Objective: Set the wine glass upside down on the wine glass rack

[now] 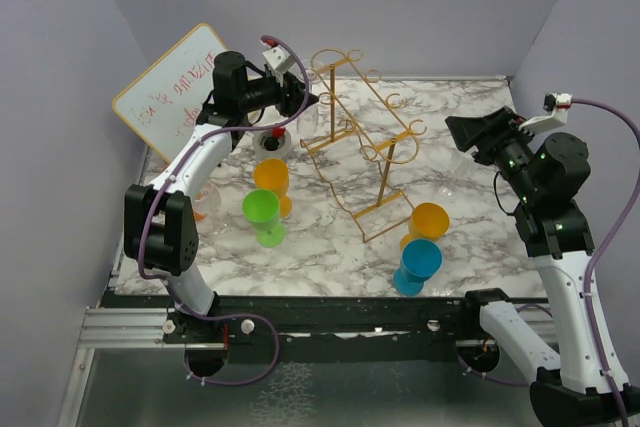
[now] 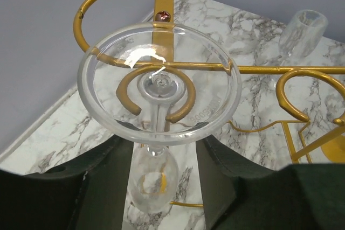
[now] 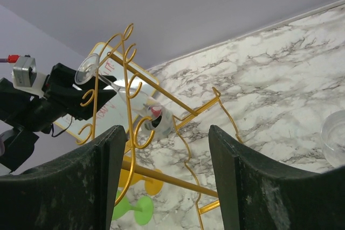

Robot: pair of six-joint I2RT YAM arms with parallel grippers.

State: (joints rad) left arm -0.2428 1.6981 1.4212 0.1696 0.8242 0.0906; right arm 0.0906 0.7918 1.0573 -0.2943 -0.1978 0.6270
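- The left gripper (image 1: 306, 99) was raised above the surface (image 1: 330, 247), at the far-left end of the rack (image 1: 365, 147), and pointed into it.
- Its jaws stood partly open. In the wrist view the two fingers (image 2: 97, 181) flanked the wine glass (image 2: 159, 87), with marble showing in the gap on either side of the stem, so they gripped nothing.
- The wine glass hung upside down straight ahead of that gripper. Its foot was uppermost and rested on a curled hook (image 2: 186, 109), and the stem dropped through the hook's opening.
- The bowl hung lower, between the two fingers (whether it brushed either one could not be told).
- The right gripper (image 3: 166, 149) was spread wide and empty, well apart from the rack and facing it from the right. The rack's scrolls lay ahead of it, with the left gripper beyond them.
- A clear glass (image 2: 304, 28) stood on the surface ahead of the left gripper and to its right, past the rack's top rail.
- Below the left gripper, toward the arm bases, stood an orange cup (image 1: 271, 179) with a green cup (image 1: 262, 212) just beside it.
- A blue cup (image 1: 417, 265) and another orange one (image 1: 428, 222) stood together by the rack's near foot, on the right gripper's side.
- A whiteboard (image 1: 175, 87) leaned against the wall to the left of the left gripper.
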